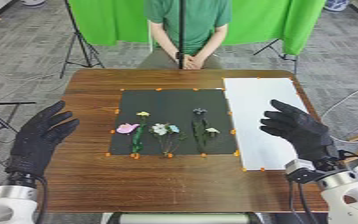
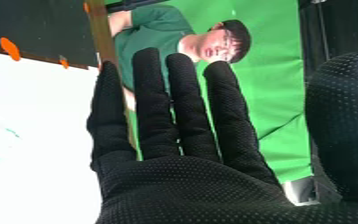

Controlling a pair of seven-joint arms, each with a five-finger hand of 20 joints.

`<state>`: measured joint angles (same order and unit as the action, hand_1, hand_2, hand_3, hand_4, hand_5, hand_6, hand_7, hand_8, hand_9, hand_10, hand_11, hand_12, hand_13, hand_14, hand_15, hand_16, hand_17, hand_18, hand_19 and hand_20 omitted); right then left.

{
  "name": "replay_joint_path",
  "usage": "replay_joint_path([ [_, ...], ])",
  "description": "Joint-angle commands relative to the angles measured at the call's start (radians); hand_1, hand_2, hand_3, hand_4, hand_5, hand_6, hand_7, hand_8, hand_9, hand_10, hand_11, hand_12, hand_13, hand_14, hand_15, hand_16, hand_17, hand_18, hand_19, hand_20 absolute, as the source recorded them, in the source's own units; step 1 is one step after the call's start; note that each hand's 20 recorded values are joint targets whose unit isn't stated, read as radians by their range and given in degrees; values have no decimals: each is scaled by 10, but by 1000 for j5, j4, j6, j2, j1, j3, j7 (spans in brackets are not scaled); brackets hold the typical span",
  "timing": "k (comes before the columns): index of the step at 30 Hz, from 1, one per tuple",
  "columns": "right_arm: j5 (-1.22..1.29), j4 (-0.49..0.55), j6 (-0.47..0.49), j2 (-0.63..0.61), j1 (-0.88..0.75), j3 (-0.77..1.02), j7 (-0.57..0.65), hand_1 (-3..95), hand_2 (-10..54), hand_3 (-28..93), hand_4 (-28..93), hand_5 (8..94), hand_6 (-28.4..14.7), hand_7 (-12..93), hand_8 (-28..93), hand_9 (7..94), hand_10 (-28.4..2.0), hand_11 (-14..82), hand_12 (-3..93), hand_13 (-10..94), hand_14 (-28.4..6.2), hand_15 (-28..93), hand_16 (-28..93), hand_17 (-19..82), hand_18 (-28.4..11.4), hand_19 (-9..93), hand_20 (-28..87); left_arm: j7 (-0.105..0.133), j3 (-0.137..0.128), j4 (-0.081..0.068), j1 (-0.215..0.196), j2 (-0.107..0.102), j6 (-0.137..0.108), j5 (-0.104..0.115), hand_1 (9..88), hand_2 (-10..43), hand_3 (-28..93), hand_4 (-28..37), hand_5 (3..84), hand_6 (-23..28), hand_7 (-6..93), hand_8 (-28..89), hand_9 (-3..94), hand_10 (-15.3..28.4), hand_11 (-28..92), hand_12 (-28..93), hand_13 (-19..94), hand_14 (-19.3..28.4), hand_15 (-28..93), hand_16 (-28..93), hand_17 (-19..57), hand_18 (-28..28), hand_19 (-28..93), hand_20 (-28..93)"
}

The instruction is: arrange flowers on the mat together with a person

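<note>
Head view: L robot hand (image 1: 45, 131) at surface's (image 1: 95, 182) L edge, fingers relaxed, released; R robot hand (image 1: 298, 131) over white sheet (image 1: 260, 100) nr R edge, also released, fingers extended in R wrist view. Flowers lie on dark mat (image 1: 171, 100) btwn both hands, apart from each: pink flower (image 1: 127, 128) nearest L, white flower (image 1: 160, 129) mid, purple flower (image 1: 199, 111) & small pale flower (image 1: 213, 130) toward R. Moving room: bare wood btwn mat & near edge, plus mat's far strip; sheet runs alongside mat's R edge.
</note>
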<state>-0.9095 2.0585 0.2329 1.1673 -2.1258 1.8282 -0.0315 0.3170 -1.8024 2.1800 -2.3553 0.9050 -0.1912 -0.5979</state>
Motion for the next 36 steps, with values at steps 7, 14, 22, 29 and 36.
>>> replay_joint_path([
  [7, -7, -7, 13, 7, 5, -25, 5, 180, -28, 864, -241, 437, -38, 139, -87, 453, -150, 142, 243, 380, -135, 287, 261, 112, -214, 494, 283, -29, -26, -6, -15, -20, 16, -2, 280, 12, 697, -251, 380, 30, 219, -91, 342, 145, 293, 164, 309, 182, 395, 1, -36, 229, 507, 85],
  [14, -1, 1, 9, -2, -4, -19, -9, 180, -27, 864, -241, 437, -38, 139, -87, 453, -151, 143, 244, 381, -137, 288, 262, 111, -214, 494, 283, -22, -8, -9, -10, -12, 13, 2, 280, 12, 696, -251, 381, 31, 217, -91, 342, 146, 292, 164, 309, 183, 394, 2, -36, 229, 506, 85],
  [22, -12, -4, 17, 0, 1, -25, -6, 181, -29, 865, -242, 437, -38, 138, -87, 453, -150, 142, 244, 386, -137, 291, 260, 112, -214, 494, 283, -31, -10, -8, -10, -10, 10, 0, 279, 12, 697, -250, 380, 31, 216, -91, 342, 146, 292, 165, 308, 183, 394, 2, -37, 229, 506, 86],
  [29, -12, -6, -1, 1, 1, -34, -6, 180, -30, 866, -241, 435, -38, 139, -87, 447, -150, 139, 244, 382, -136, 289, 259, 112, -214, 495, 283, -30, -14, -8, -21, -2, 3, 4, 279, 14, 695, -250, 379, 30, 215, -90, 342, 145, 291, 165, 309, 183, 393, 2, -37, 229, 506, 86],
  [36, -7, -1, -28, -4, -5, -27, -29, 181, -32, 869, -241, 432, -37, 140, -87, 442, -150, 138, 245, 378, -134, 288, 261, 113, -214, 495, 283, -40, -12, -10, -3, -10, 27, -12, 279, 13, 694, -249, 379, 30, 216, -90, 342, 146, 292, 165, 309, 183, 394, 2, -37, 229, 505, 86],
])
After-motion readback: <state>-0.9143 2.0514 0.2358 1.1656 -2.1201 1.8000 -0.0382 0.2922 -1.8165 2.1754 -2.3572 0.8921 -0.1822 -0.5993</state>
